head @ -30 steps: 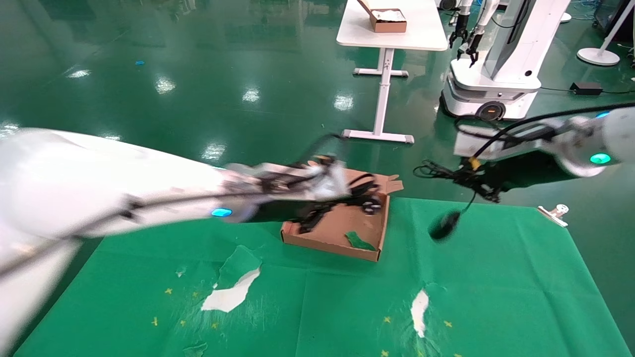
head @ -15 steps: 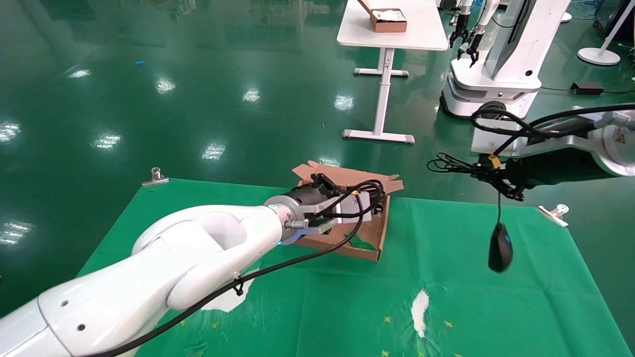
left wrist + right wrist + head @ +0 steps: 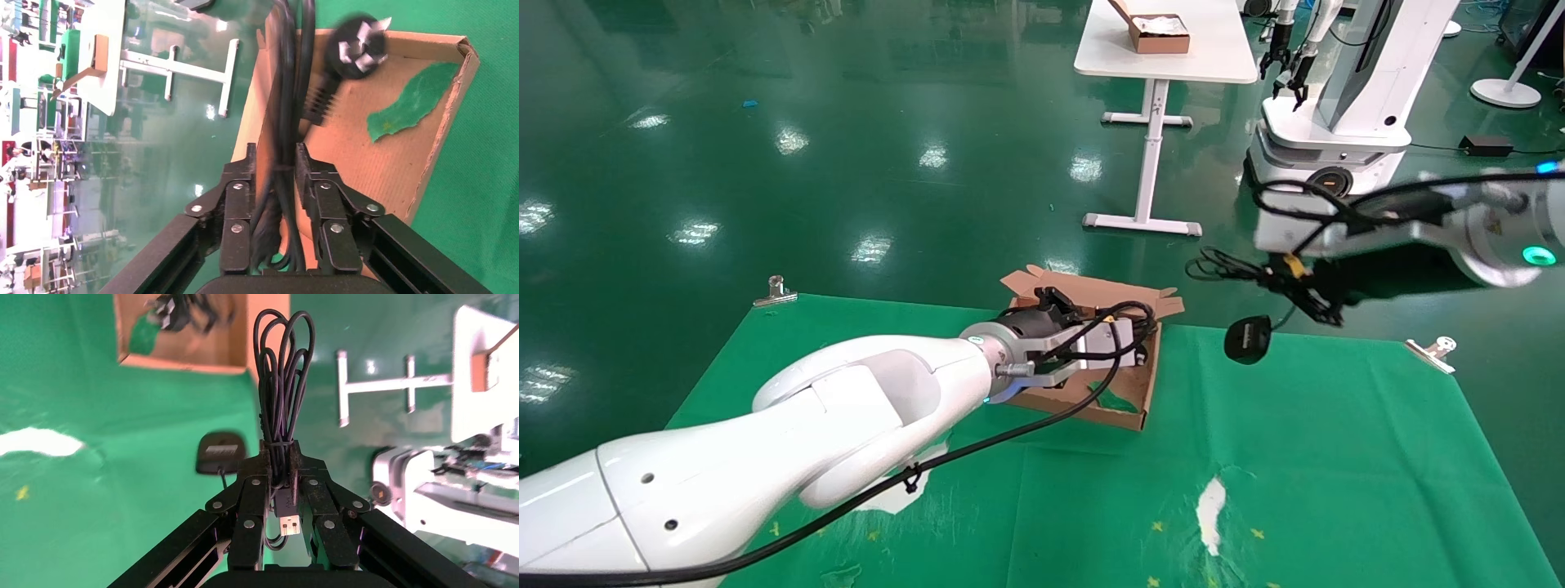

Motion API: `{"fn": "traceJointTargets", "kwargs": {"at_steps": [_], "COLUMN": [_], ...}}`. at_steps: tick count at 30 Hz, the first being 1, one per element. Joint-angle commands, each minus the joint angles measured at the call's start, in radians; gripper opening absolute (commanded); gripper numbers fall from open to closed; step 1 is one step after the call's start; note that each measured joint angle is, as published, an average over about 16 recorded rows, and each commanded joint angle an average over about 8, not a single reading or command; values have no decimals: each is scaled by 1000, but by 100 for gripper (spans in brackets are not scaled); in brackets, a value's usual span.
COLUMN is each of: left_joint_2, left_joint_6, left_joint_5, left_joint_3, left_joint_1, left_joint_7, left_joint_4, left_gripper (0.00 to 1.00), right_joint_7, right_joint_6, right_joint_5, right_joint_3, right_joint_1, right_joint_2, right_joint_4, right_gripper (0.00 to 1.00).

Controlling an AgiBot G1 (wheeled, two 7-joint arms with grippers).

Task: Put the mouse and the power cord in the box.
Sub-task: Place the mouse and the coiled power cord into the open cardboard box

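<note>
**Two hands, two cables, both off the bench**

Two hands are loaded as we look down on the green-covered bench (image 3: 1336,457). Our left hand (image 3: 275,165) reaches over the box (image 3: 1128,404), which sits near the bench's far edge, about midway along it. Its fingers (image 3: 235,202) are pressed together on the bundled strands of the power cord (image 3: 281,92); the pronged plug (image 3: 358,49) hangs over the cardboard floor, close to the green scrap (image 3: 410,101) lying there. We cannot tell whether the plug touches the floor.

Our right hand (image 3: 278,462) is raised over the far edge toward the right corner, beside the box and apart from it. It is clamped on the mouse's coiled thin cable (image 3: 281,373), with the USB plug (image 3: 287,523) showing between the fingers. The mouse (image 3: 1247,340) dangles from that cable in the air above the cloth, just right of the box.

A metal clip (image 3: 1433,349) grips the cloth at the far right corner.
</note>
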Motion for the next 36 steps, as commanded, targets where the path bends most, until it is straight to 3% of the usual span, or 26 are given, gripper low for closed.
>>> {"fn": "traceJointTargets", "kwargs": {"at_steps": [1, 11, 18, 22, 30, 36], "left_joint_2": [0, -50, -200, -259, -260, -252], "left_joint_6": [-8, 26, 73, 95, 93, 89], "left_joint_5": [3, -135, -251, -294, -331, -348], "left_joint_3": [24, 26, -11, -21, -29, -33], "left_joint_1": [-7, -99, -169, -191, -198, -200], "left_joint_7": [-24, -73, -10, 41, 97, 124], "left_joint_4": [-2, 185, 354, 400, 438, 462], "left_gripper": [100, 100, 100, 100, 100, 100], "right_joint_7": [-7, -79, -165, -257, -486, -573], "right_joint_6": [6, 33, 94, 159, 346, 513], "right_joint_5": [1, -2, 13, 24, 74, 169], "right_joint_3": [0, -24, -40, -45, -62, -125], "right_joint_1": [6, 41, 34, 39, 49, 3], "right_joint_2": [-10, -122, -222, -296, -442, -463], "right_joint_4": [-4, -106, -220, -339, -619, -646], "right_gripper": [0, 0, 0, 0, 0, 0]}}
